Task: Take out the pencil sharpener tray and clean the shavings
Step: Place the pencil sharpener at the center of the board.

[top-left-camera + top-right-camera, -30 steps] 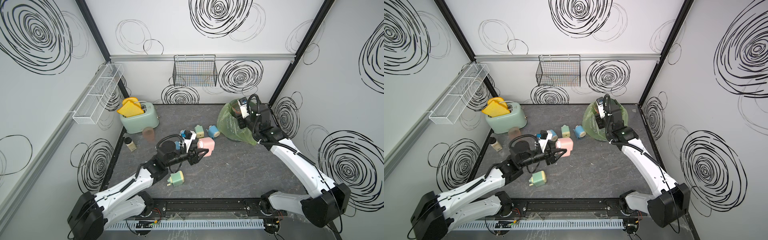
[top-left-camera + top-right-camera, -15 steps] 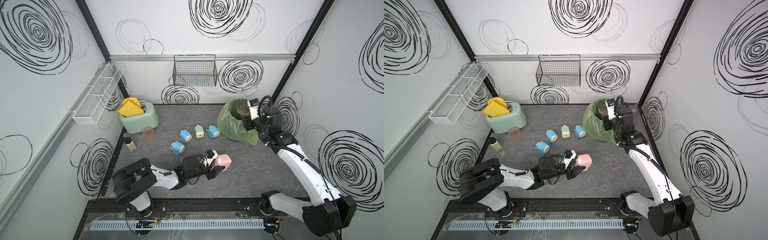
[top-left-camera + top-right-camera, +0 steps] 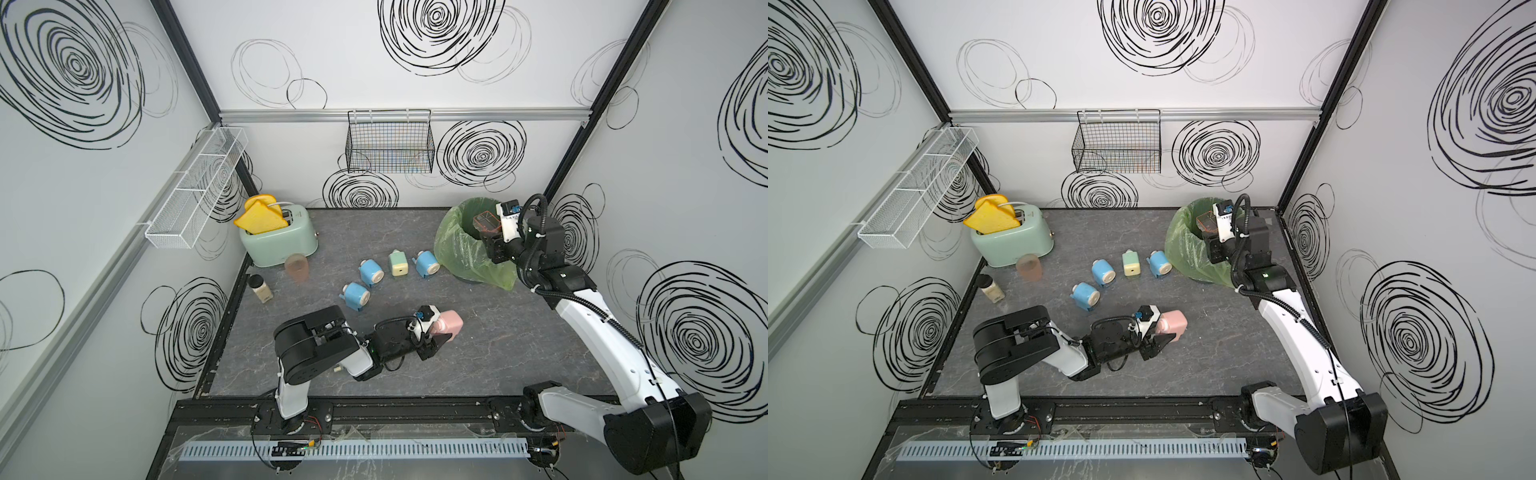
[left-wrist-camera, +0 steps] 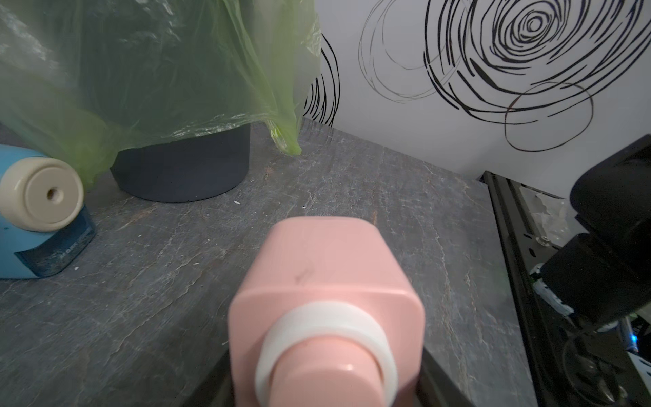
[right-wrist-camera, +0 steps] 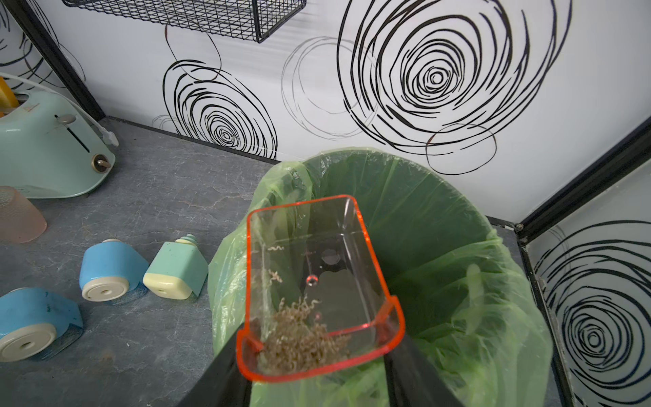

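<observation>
Tray [image 5: 318, 267] is clamped at its flanged end by the right end effector [image 5: 317, 356] and held above the mouth of the bin [image 5: 440, 183], open face up. Its long axis runs from the end effector out toward the bin's far wall. Shavings [image 5: 299, 338] are heaped at the gripped end, not yet dumped. A forward tip or wrist roll is judged necessary. The pink sharpener [image 3: 449, 325] is gripped by the left end effector [image 3: 432, 337], low at the bench [image 3: 519, 332], well apart from the bin.
</observation>
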Motion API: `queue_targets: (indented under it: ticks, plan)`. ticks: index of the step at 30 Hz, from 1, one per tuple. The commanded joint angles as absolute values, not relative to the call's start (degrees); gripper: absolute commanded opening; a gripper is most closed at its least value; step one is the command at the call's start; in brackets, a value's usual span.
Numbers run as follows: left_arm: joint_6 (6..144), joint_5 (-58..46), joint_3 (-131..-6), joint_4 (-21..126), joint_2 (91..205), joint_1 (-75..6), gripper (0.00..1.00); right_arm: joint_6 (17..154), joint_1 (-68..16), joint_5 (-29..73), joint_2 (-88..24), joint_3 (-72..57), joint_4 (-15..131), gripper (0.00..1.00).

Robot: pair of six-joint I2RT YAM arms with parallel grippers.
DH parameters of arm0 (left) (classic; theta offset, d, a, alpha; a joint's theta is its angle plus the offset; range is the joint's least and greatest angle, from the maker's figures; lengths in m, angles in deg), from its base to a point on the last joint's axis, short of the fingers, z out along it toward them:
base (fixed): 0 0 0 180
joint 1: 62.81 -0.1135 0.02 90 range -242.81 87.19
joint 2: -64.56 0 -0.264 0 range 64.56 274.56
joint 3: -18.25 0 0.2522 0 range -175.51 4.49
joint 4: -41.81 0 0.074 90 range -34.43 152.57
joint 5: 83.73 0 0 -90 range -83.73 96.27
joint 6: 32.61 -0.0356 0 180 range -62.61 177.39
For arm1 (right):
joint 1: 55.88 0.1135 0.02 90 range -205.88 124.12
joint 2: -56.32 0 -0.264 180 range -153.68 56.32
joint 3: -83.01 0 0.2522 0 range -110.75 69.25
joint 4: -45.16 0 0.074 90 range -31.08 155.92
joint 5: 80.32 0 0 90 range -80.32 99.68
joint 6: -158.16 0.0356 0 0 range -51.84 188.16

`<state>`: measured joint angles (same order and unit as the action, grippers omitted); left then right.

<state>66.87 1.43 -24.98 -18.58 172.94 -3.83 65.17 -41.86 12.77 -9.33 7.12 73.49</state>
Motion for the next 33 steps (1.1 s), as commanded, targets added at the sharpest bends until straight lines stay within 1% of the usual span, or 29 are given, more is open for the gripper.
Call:
queue_targets:
  ticks: [1,4,10,13,18,22,25,27,28,29,30,33]
  plan:
    - [66.66,1.26,-27.33,-24.78,174.88,-4.13,0.37,65.43,-42.17,13.76,-8.02,7.47,72.10,0.41]
    - [68.42,0.26,-27.63,-25.19,176.47,-4.54,0.40,65.32,-42.17,13.61,-7.83,7.41,72.22,0.41]
    - [68.25,0.12,-28.90,-21.89,178.50,-4.62,0.41,65.30,-42.17,13.64,-7.84,7.33,72.18,0.41]
    - [68.11,0.28,-28.66,-21.49,179.01,-4.49,0.44,65.28,-42.18,13.72,-7.77,7.36,72.10,0.41]
    - [69.36,0.20,-25.96,-27.74,181.89,-4.35,0.47,65.16,-42.21,13.85,-7.65,7.48,71.75,0.41]
    - [69.65,-0.42,-24.63,-30.28,183.08,-4.32,0.51,65.09,-42.16,13.84,-7.50,7.64,71.74,0.41]
    - [69.89,-0.97,-23.83,-31.96,183.30,-4.27,0.58,65.00,-42.17,13.81,-7.47,7.73,71.65,0.41]
    - [70.02,-1.13,-23.77,-31.42,183.05,-4.27,0.60,65.08,-42.17,13.98,-7.55,7.76,71.64,0.41]
    - [70.04,-0.95,-23.66,-30.99,182.77,-4.27,0.63,65.08,-42.17,13.98,-7.61,7.73,71.65,0.41]
    - [70.26,-0.86,-23.49,-30.84,182.62,-4.34,0.76,65.06,-42.17,14.04,-7.58,7.86,71.65,0.41]
    - [70.35,-0.88,-23.14,-30.97,182.44,-4.32,0.98,65.00,-42.17,14.00,-7.58,7.90,71.53,0.41]
    - [71.00,-0.55,-21.88,-32.18,181.86,-4.49,0.97,64.99,-42.17,14.08,-7.58,7.90,71.64,0.41]
